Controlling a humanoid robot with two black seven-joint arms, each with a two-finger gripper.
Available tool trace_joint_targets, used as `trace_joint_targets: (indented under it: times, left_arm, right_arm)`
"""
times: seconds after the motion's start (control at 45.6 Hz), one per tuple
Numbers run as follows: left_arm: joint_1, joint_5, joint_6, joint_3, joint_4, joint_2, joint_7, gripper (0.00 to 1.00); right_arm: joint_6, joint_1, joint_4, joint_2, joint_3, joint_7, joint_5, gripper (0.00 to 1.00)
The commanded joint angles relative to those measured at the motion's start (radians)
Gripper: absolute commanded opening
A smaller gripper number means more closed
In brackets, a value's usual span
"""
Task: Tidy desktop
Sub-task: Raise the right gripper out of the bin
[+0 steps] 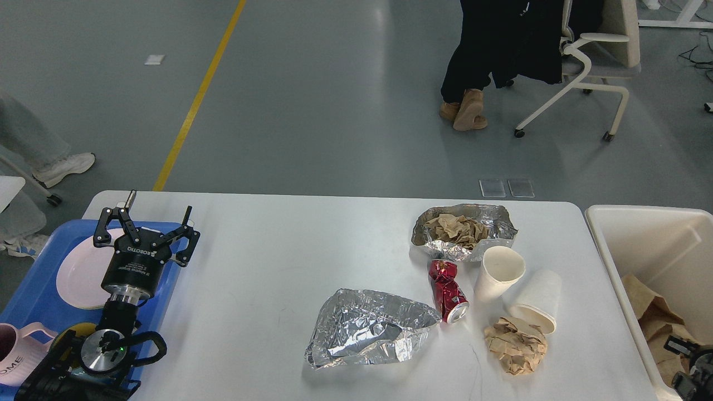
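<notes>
White laminate formed the desktop [267, 312], which filled the lower middle of the head view, and all loose litter lay on its right half. The crumpled brown paper [516, 344] sat just beside the litter nearest the cream bin [629, 262], a tipped paper cup [537, 301] whose long axis ran toward the far right. The right gripper [688, 367] was low inside the bin at the frame's corner; its jaw state could not be told. The left gripper [146, 225] stood with fingers spread wide and empty over the blue tray [33, 295], well apart from the litter. By judgement, the right arm was nearer, with the litter lying to its left across the bin wall. Bare tabletop lay between the crushed foil [367, 328] and the tray.
</notes>
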State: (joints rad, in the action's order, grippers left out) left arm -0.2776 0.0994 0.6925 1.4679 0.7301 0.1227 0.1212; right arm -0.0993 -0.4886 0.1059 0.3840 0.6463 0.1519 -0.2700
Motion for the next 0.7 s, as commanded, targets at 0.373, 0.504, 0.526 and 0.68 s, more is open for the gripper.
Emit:
trace_joint_targets:
  times: [0.373, 0.504, 0.526, 0.68]
  left_arm:
    - [0.000, 0.000, 0.001, 0.000, 0.000, 0.000, 0.000, 0.96]
    - [0.000, 0.000, -0.001, 0.000, 0.000, 0.000, 0.000, 0.96]
    - [0.000, 0.000, -0.001, 0.000, 0.000, 0.000, 0.000, 0.96]
    - [0.000, 0.000, -0.001, 0.000, 0.000, 0.000, 0.000, 0.96]
  right_arm:
    - [0.105, -0.487, 0.521, 0.294, 0.191, 0.101, -0.133, 1.00]
    - [0.190, -0.775, 0.718, 0.300, 0.415, 0.115, -0.138, 1.00]
    - [0.208, -0.829, 0.747, 0.294, 0.455, 0.115, -0.138, 1.00]
    - [0.447, -1.158, 0.860, 0.139, 0.688, 0.115, -0.135, 1.00]
